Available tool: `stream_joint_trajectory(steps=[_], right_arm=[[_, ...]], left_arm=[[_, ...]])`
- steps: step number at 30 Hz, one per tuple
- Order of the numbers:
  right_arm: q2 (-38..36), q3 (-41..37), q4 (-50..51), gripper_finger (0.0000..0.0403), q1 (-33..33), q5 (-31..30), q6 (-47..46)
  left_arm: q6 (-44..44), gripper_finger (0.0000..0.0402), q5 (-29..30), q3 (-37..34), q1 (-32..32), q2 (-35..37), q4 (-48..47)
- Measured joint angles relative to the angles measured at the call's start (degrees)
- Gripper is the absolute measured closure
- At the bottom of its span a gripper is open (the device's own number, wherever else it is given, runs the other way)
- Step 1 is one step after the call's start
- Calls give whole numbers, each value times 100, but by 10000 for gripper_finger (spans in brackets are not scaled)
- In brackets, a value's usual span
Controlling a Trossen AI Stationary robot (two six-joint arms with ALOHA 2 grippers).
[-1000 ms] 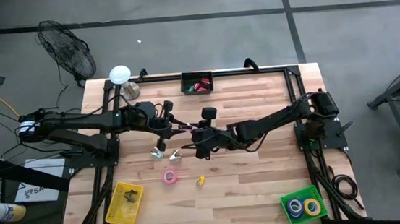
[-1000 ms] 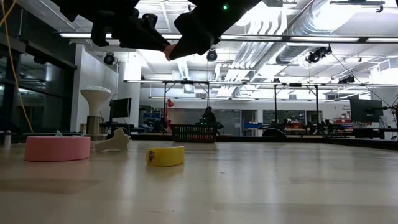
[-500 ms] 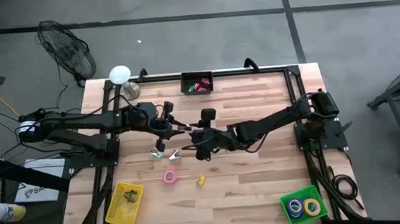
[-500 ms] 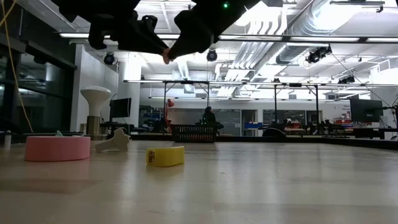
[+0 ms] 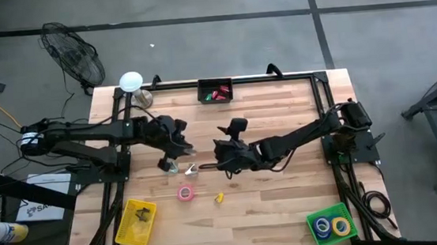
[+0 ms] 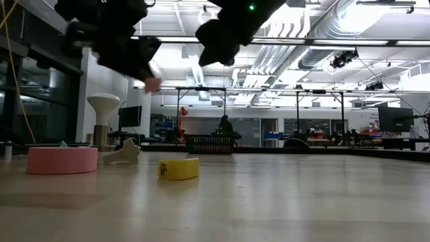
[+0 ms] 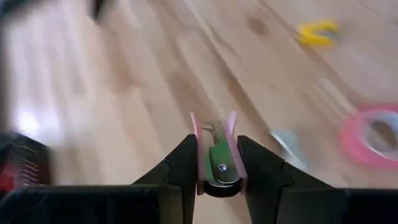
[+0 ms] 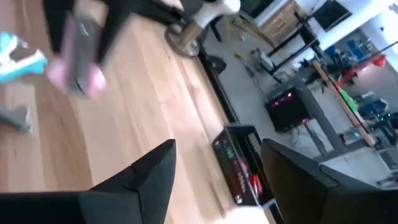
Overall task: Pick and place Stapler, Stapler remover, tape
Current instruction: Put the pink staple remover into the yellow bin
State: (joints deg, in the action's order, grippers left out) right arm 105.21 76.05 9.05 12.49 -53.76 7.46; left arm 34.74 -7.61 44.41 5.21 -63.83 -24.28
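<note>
Tabletop point(image 5: 288, 196): sorting setup, bins at the edges so each item type gets its own drop. Black bin point(image 5: 215, 90) at far centre, yellow bin point(image 5: 134, 223) near left, green bin point(image 5: 331, 225) near right with blue and yellow tape inside. Left hand point(image 5: 174, 146) is clamped on a pink stapler remover point(image 7: 214, 149), raised off the surface, probably for carrying to a bin. Right hand point(image 5: 223, 152) hangs spread and empty at mid-table. Pink tape point(image 5: 185, 193) and a yellow piece point(image 5: 219, 196) lie loose, near of centre.

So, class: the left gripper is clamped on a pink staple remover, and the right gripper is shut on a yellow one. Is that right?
Not quite. The right gripper is open and empty, as the right wrist view shows. The left gripper does clamp the pink staple remover.
</note>
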Motion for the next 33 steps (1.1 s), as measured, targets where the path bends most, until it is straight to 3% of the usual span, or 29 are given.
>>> stream_joint_trajectory(steps=[6, 12, 19, 29, 33], right_arm=[[0, 0, 730, 179, -104, 458, -748], [0, 0, 1176, 180, -266, 1153, -1210], [0, 0, 1221, 179, -350, 1771, -1208], [0, 0, 1223, 183, -352, 1824, -1199], [0, 0, 1214, 181, -352, 1896, -1197]], left_arm=[[-335, 310, -520, 323, -76, 0, -1489], [-993, 310, -652, 465, -720, 0, -2579], [-2261, 310, -592, 475, -1955, 2, -3098], [-4765, 310, -548, 475, -4135, 2, -3376], [-5789, 310, -258, 473, -4926, 2, -3288]])
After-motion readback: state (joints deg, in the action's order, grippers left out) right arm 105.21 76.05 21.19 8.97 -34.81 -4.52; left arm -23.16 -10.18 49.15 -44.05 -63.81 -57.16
